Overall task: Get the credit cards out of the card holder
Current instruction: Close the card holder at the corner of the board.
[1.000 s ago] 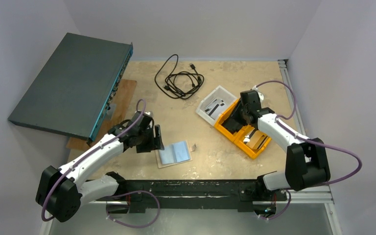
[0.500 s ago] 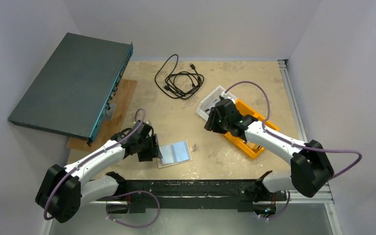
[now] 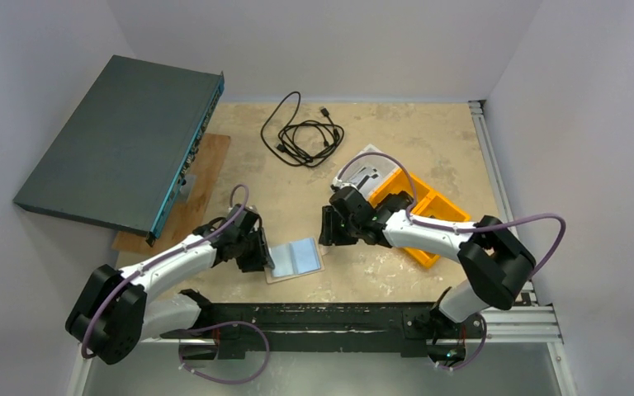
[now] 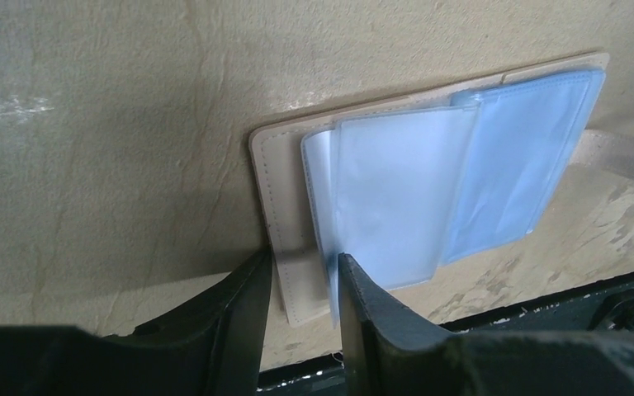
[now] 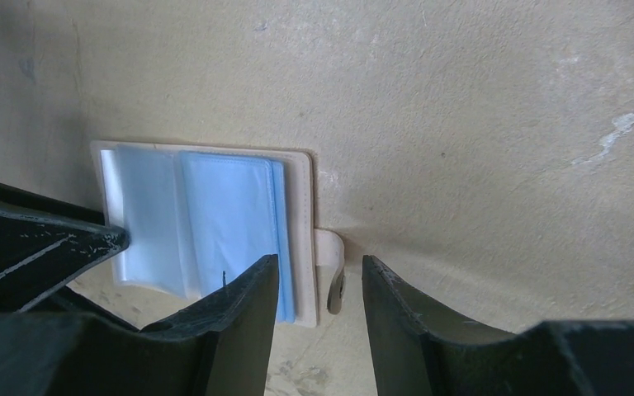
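One cream card holder, lying open, blue-grey inside

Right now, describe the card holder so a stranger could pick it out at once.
On the beige table, look near the front edge, left of the orange bin. The card holder lies there open and flat: a small cream wallet with pale blue clear sleeves and a closure tab, where the bin and the white tray are rigid boxes.
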Robot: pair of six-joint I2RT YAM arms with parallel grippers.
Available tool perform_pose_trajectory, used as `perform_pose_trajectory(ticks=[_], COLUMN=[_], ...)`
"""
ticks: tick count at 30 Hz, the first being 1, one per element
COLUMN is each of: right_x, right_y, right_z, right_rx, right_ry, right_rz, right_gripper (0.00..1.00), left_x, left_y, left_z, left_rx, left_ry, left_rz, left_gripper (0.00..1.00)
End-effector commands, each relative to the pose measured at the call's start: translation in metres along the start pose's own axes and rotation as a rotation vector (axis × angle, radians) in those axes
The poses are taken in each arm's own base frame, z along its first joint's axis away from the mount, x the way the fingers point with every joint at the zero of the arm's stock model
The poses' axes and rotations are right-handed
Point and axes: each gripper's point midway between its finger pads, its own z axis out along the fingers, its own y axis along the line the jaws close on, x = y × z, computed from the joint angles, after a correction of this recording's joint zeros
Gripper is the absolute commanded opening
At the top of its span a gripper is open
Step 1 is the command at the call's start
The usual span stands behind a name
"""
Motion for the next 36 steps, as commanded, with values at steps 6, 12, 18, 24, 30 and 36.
perform_pose_trajectory(ticks=[6, 12, 18, 24, 30, 36], right_x=[0.004, 0.011, 0.017, 0.023, 0.025, 0.025], right_y=[0.004, -0.002, 0.0, 0.004, 0.007, 0.018], right_z=[0.01, 0.016, 0.023, 0.027, 0.029, 0.031], right_rx=[-0.003, 0.031, 0.037, 0.032, 0.025, -0.007], right_ry=[-0.002, 0.017, 0.037, 0.05, 0.053, 0.057], right_rz=[-0.048, -0.055, -0.069, -0.074, -0.072, -0.068], right_gripper=[0.36, 0.18, 0.01, 0.0, 0.0, 0.0], left_x=[-0.008, -0.01, -0.015, -0.022, -0.029, -0.032], left_y=[-0.011, -0.015, -0.024, -0.04, -0.055, -0.074], left_z=[0.002, 0.0, -0.007, -0.023, -0.045, -0.055], left_rx=[0.031, 0.041, 0.074, 0.134, 0.187, 0.255], left_ry=[-0.023, -0.025, -0.035, -0.059, -0.092, -0.086], left_rz=[-0.008, -0.006, -0.002, 0.004, 0.015, 0.029], left_gripper=[0.25, 0.17, 0.1, 0.04, 0.0, 0.0])
